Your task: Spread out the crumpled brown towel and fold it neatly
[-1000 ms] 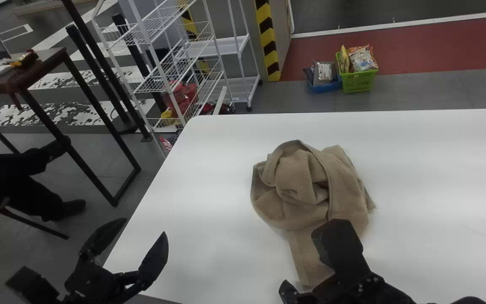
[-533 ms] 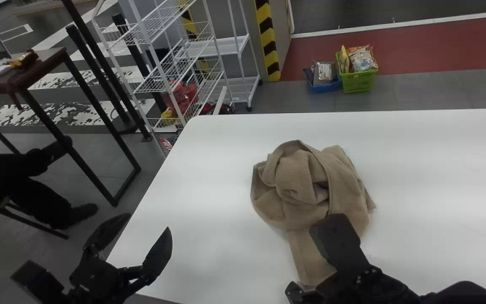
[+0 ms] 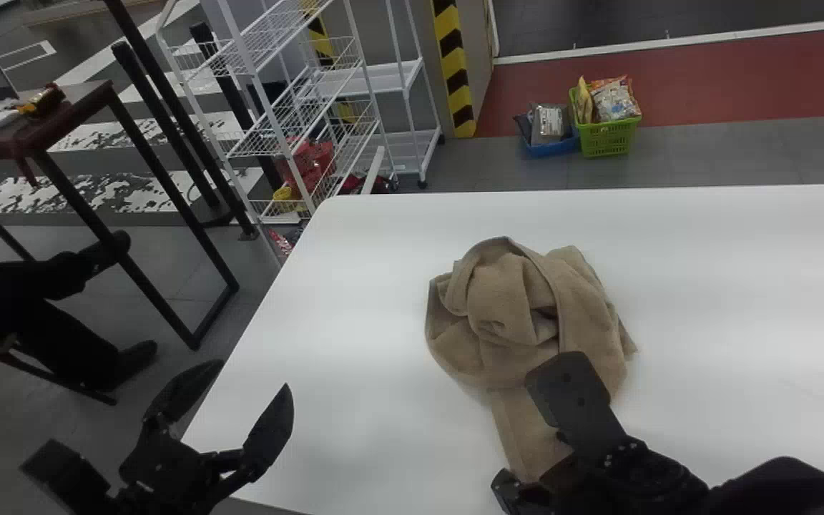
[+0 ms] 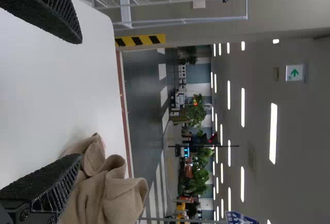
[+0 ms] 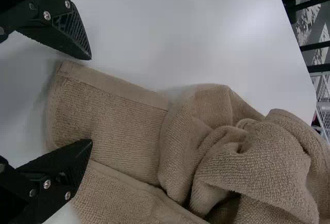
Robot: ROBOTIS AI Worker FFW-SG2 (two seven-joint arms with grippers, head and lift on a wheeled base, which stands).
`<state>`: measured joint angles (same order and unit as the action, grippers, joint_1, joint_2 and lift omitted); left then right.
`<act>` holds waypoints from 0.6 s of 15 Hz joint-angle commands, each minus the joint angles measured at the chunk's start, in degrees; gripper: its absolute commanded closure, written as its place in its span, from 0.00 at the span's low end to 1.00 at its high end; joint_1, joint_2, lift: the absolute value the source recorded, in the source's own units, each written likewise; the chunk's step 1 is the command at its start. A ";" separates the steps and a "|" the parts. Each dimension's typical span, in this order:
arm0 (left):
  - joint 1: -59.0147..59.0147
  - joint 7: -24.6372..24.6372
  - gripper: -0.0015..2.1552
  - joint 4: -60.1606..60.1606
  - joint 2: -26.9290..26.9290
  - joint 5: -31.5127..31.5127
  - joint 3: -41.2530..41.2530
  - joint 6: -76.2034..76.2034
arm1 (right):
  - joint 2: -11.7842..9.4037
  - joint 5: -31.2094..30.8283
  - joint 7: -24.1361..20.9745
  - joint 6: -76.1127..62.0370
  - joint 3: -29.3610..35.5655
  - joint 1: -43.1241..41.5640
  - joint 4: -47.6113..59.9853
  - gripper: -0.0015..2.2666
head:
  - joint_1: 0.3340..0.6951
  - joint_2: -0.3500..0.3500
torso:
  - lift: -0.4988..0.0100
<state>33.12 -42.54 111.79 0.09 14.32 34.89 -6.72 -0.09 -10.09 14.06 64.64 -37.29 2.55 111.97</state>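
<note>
The brown towel [image 3: 512, 307] lies crumpled on the white table, a flatter strip of it running toward the near edge. Over that strip is my right gripper [image 3: 526, 429], open. In the right wrist view, the right gripper [image 5: 92, 100] has its fingers apart on either side of an edge of the towel [image 5: 118, 115], one beyond the edge and one over the cloth. At the table's near left corner, my left gripper [image 3: 251, 379] stands open and apart from the towel. In the left wrist view, the left gripper [image 4: 81, 100] has towel [image 4: 116, 193] beyond one finger.
The white table [image 3: 355, 286] extends off to the right. Behind its left corner stands a white wire rack [image 3: 305, 107]. A green basket [image 3: 606, 136] and a blue basket [image 3: 553, 143] sit on the floor past the far edge. A dark table [image 3: 33, 129] stands at left.
My right gripper has shifted slightly up and to the right in the head view. The left gripper moved a little up and right, then stayed nearly still. The towel has not visibly moved.
</note>
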 commanded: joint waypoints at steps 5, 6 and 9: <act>-0.16 -0.09 0.00 -0.35 -0.24 0.00 0.00 0.00 | 0.14 -0.02 -0.09 0.01 -0.24 -0.18 -0.70 0.21 | 1.00 1.00 | 0.73; -0.25 -0.09 0.00 -0.44 -0.24 0.00 0.00 0.00 | 0.14 -0.02 -0.09 0.01 -0.33 -0.18 -0.70 0.21 | 1.00 1.00 | 0.73; -0.34 -0.53 0.00 -0.79 -0.24 0.09 0.18 0.00 | 0.14 0.07 -0.53 -0.87 -0.33 -0.18 -0.70 0.26 | 1.00 1.00 | 0.73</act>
<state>32.83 -43.03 111.16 0.09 14.39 34.96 -6.72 -0.09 -10.10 13.74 64.41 -37.61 2.37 111.27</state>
